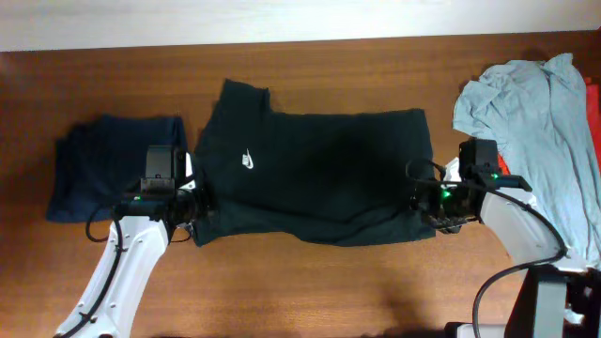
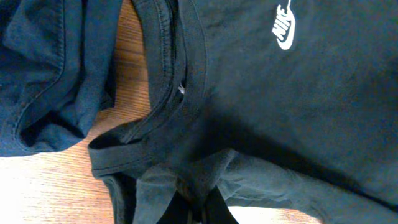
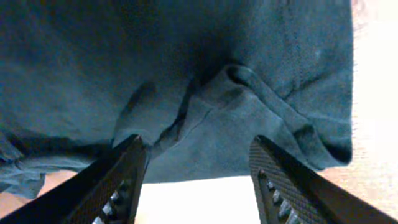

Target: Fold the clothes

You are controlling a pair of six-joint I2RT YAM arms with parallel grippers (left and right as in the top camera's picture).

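The clothes (image 1: 319, 174), a black T-shirt with a small white logo (image 1: 247, 158), lie spread across the middle of the table. My left gripper (image 1: 194, 208) is at the shirt's near left corner. In the left wrist view it (image 2: 200, 202) is shut on a bunched fold of the black cloth below the collar (image 2: 177, 93). My right gripper (image 1: 424, 202) is at the near right corner. Its fingers (image 3: 121, 177) stand open in the right wrist view, with the shirt's rumpled hem (image 3: 249, 106) just ahead of the tips and nothing pinched.
A dark navy garment (image 1: 113, 164) lies folded at the left, just clear of the shirt's collar side (image 2: 50, 74). A light grey shirt (image 1: 540, 113) is heaped at the right edge over something red (image 1: 505, 167). The table's far edge (image 1: 282, 42) runs along the top.
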